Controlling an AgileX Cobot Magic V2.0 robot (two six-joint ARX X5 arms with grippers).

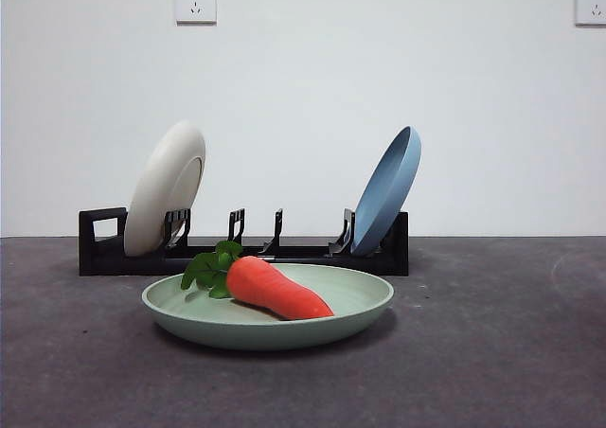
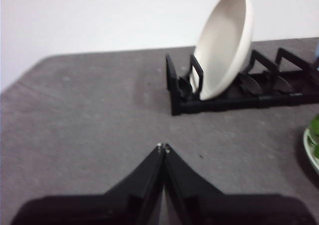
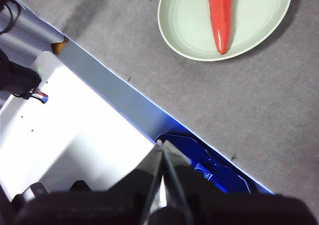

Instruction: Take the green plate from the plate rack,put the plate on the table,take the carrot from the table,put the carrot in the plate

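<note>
The carrot (image 1: 275, 291) lies in the green plate (image 1: 268, 320) on the counter (image 1: 492, 352), low in the front frame. Behind it the plate rack (image 1: 243, 252) holds a cream plate (image 1: 163, 201) and a blue plate (image 1: 386, 191). My left fingers (image 2: 163, 147) and right fingers (image 3: 160, 144) are pressed together, holding nothing.

The scene is viewed by the front camera from low, near table height, level across the dark grey matte table (image 1: 492, 352) toward a white wall; the pale sage-green round plate (image 1: 268, 319) is seen close and large. From the left wrist camera, the table is looked across obliquely toward the long black slotted plate rack (image 2: 239, 98); what seems the green plate's rim is barely caught. The right wrist camera is aimed steeply down from beyond the table's edge. The green plate is shared by all views.
</note>
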